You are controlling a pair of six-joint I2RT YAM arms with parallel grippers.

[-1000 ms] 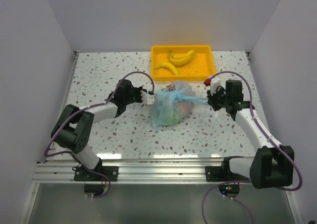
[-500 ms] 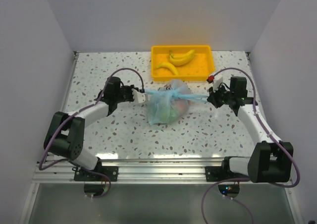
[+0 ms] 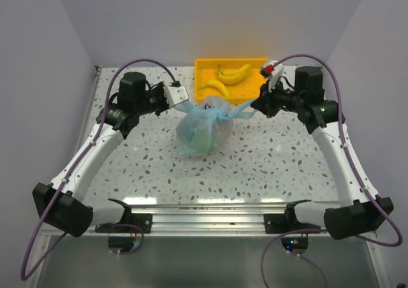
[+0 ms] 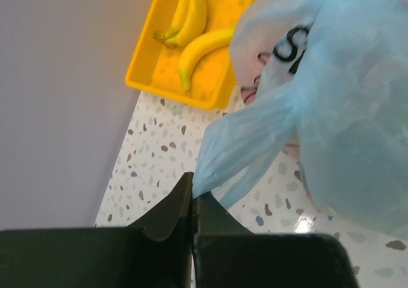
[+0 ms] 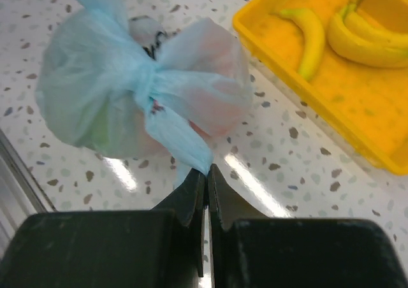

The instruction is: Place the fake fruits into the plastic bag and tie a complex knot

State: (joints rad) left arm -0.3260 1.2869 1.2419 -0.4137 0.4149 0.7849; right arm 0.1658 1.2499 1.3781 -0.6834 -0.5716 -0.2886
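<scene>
The left gripper (image 4: 192, 187) is clamped on one handle end of the translucent light-blue plastic bag (image 3: 199, 134); the right gripper (image 5: 206, 173) pinches the other; the twisted knot (image 5: 148, 79) lies between them.

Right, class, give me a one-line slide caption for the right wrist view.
Right gripper pinching a handle end of the knotted plastic bag, bananas lying in the yellow tray beyond.
</scene>
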